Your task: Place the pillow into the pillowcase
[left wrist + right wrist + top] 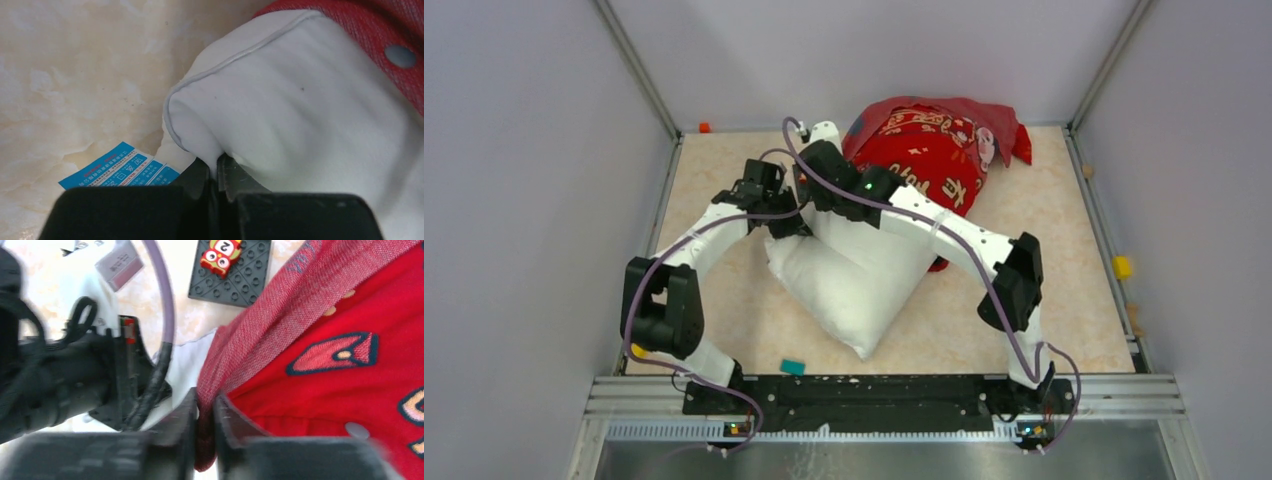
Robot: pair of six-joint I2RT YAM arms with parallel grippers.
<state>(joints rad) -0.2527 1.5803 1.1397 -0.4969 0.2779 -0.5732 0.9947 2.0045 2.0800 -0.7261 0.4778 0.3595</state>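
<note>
Half in: pillow (849,285) has its far end inside the pillowcase (929,160) at 1 o'clock in the top view, bare end trailing toward 7 o'clock; left gripper (218,167) clenched on a thin fold by the pillow's corner, right gripper (205,407) clamped on the red hem. Risks: the thin pinch may slip under a push; stuffing may bunch at the mouth and drag the hem free.

White plump pillow (844,288) diagonal, far end inside red printed pillowcase (931,162).
</note>
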